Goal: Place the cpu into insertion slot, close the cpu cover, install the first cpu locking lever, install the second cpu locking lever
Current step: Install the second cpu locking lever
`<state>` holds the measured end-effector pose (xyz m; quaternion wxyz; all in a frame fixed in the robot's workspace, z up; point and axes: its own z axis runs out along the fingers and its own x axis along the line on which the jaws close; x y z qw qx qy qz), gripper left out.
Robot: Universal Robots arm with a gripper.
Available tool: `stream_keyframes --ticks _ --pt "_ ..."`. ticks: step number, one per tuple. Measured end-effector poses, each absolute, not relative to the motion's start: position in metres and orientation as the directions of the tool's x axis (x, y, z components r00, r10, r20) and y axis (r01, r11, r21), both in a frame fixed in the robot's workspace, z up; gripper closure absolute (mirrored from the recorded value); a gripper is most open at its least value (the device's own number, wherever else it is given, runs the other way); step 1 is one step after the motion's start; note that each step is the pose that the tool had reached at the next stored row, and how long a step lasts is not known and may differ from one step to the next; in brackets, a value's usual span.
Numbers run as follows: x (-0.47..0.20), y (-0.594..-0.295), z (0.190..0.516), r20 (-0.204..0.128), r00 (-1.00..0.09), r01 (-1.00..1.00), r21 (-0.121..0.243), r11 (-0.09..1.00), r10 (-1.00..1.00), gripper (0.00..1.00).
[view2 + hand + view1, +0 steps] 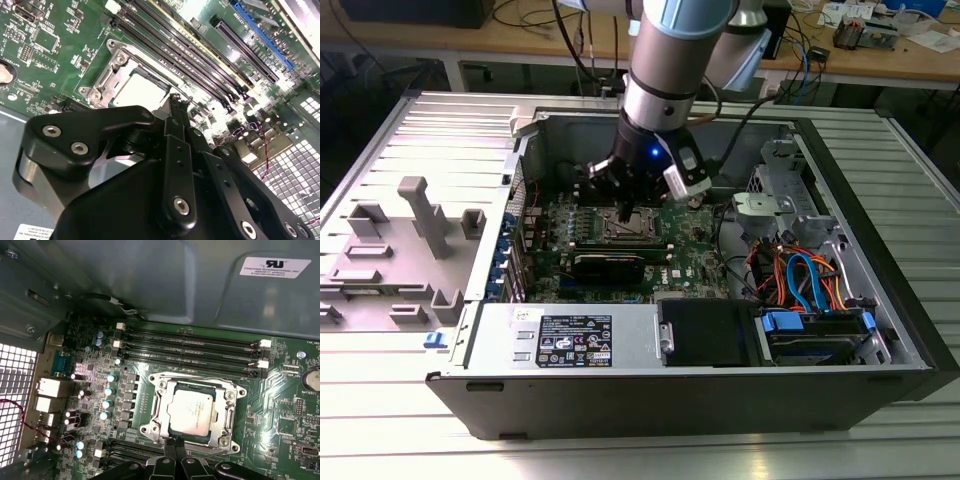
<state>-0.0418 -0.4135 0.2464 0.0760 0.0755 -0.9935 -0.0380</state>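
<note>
Black, screw-studded gripper (172, 100), nearest the wrist cameras: fingers drawn together at the tips, nothing pinched, poised at the socket's edge. Flat square silver-grey cpu (192, 411): seated within the square, silvery-rimmed insertion slot (157, 412). Thin silvery hinged cpu cover (227, 412): judged lowered around the chip. Locking levers: state not discernible. Green circuit board (280, 410): long black memory slots (190, 347) beside the socket. Grey open computer case (880, 290): laid on a ribbed metal table (640, 455); wooden benches (920, 55) behind.

gripper (626, 213) over insertion slot (629, 227), open computer case (880, 300)
</note>
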Motion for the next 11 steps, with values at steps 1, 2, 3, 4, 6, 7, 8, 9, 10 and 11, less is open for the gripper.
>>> stream_keyframes --ticks 1,2,3,4,6,7,8,9,10,11 --pt "-0.041 -0.415 0.246 0.147 -0.977 -0.144 0.087 0.986 -0.156 0.89" --pt "-0.041 -0.415 0.246 0.149 -0.977 -0.144 0.088 0.986 -0.156 0.89" --pt "-0.041 -0.416 0.246 0.149 -0.976 -0.144 0.088 0.986 -0.156 0.89" --pt "-0.041 -0.416 0.246 0.150 -0.976 -0.143 0.088 0.986 -0.155 0.89" --pt "-0.040 -0.418 0.246 0.152 -0.976 -0.143 0.088 0.986 -0.155 0.89" --pt "-0.040 -0.420 0.246 0.154 -0.976 -0.143 0.088 0.986 -0.155 0.89" --pt "-0.040 -0.422 0.246 0.155 -0.976 -0.142 0.088 0.986 -0.155 0.89" --pt "-0.040 -0.425 0.246 0.155 -0.976 -0.142 0.088 0.986 -0.155 0.89" --pt "-0.040 -0.426 0.246 0.155 -0.976 -0.142 0.089 0.986 -0.155 0.89" --pt "-0.041 -0.427 0.246 0.155 -0.976 -0.142 0.089 0.986 -0.155 0.89"
